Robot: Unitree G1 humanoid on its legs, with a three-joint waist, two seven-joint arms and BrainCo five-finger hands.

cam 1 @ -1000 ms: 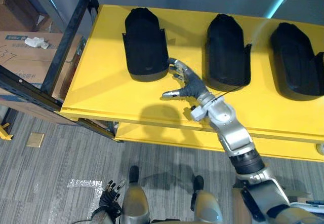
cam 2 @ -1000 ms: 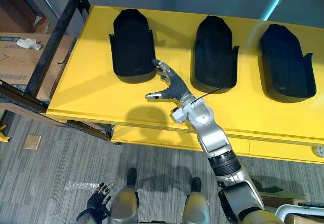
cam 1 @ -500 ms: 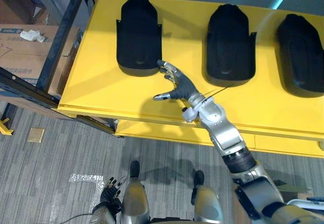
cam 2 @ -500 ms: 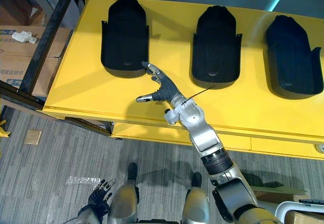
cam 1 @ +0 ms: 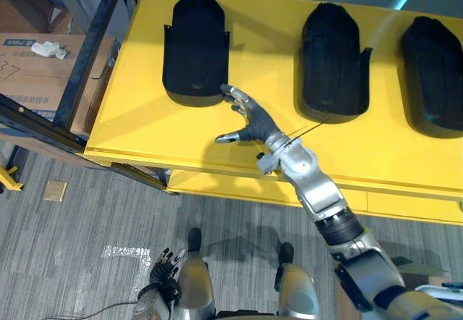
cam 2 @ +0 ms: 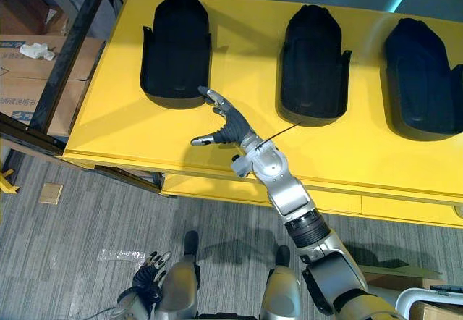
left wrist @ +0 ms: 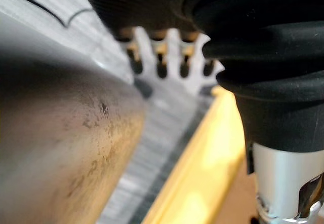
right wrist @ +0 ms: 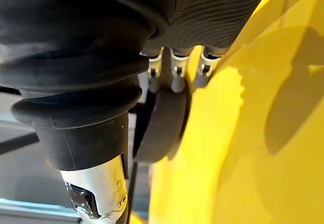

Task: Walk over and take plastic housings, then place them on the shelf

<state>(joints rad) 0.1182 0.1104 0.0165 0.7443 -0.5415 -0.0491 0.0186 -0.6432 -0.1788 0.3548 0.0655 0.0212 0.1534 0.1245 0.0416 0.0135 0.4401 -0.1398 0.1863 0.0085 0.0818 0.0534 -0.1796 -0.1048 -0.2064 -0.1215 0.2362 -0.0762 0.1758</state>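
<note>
Black bars of a rack frame (cam 1: pixel 94 38) slant down the far left, with a cardboard box (cam 1: pixel 29 74) behind them and a white crumpled scrap (cam 1: pixel 49 48) lying on top of the box. Below, on the grey floor (cam 1: pixel 87 247), lies a small tan square (cam 1: pixel 54 190). The left hand (cam 1: pixel 165 266) hangs low above that floor, well apart from the work, its fingers straight and spread with nothing in them.

The yellow bench (cam 1: pixel 145 117) spans the scene and carries three black plastic housings in a row, each apart from the next. The left housing (cam 1: pixel 194 48) lies flat with its narrowed end away from the robot and its rounded, walled end toward the bench's near edge. The right hand (cam 1: pixel 249 121) reaches across the bench from the near side, fingers (cam 1: pixel 230 93) stretched out and thumb held apart, holding nothing; the fingertips sit at the near right corner of the left housing, touching it or just beside it, and I cannot tell which. The middle housing (cam 1: pixel 330 59) lies to the right of that arm, and the right housing (cam 1: pixel 434 74) sits at the far right, cut off by the edge of the view
</note>
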